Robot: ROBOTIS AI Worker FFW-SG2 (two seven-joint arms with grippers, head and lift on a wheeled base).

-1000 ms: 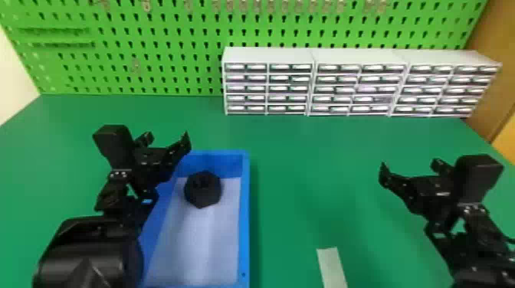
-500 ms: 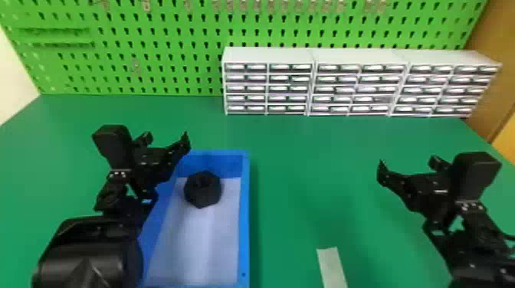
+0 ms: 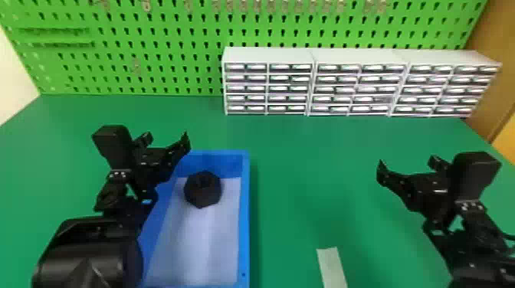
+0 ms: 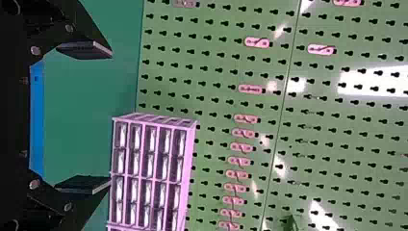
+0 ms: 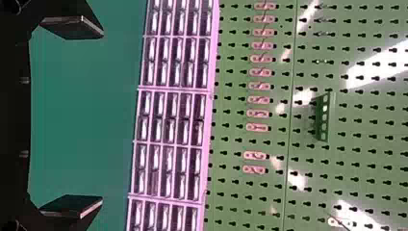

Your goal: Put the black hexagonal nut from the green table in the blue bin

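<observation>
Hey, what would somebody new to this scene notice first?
Probably the bright green pegboard at the back, with white drawer units standing before it. Then the blue bin on the green table, with the black hexagonal nut lying inside near its far end.

On inspection, my left arm (image 3: 90, 252) extends forward at the left and my right arm (image 3: 475, 245) at the right, with left gripper (image 3: 166, 138) and right gripper (image 3: 408, 164) both open, their flat black fingers wide apart.
</observation>
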